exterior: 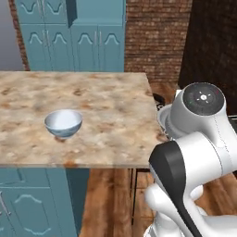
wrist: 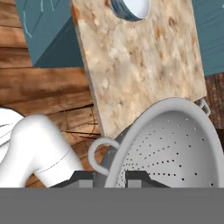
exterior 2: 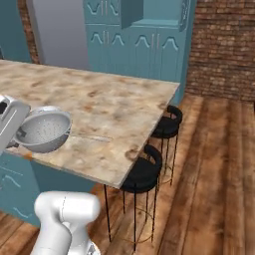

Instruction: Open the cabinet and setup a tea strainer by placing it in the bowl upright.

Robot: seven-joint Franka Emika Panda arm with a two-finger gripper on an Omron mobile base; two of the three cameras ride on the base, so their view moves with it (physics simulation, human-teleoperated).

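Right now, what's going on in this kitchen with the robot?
The robot's end effector is shut on the rim of the tea strainer, a pale perforated piece with small loop handles, carried near the edge of the marble counter. The light blue bowl sits on that counter, apart from the strainer and with nothing in it yet. Behind, a door of the teal cabinet already stands ajar. Placing the strainer upright in the bowl is not yet done.
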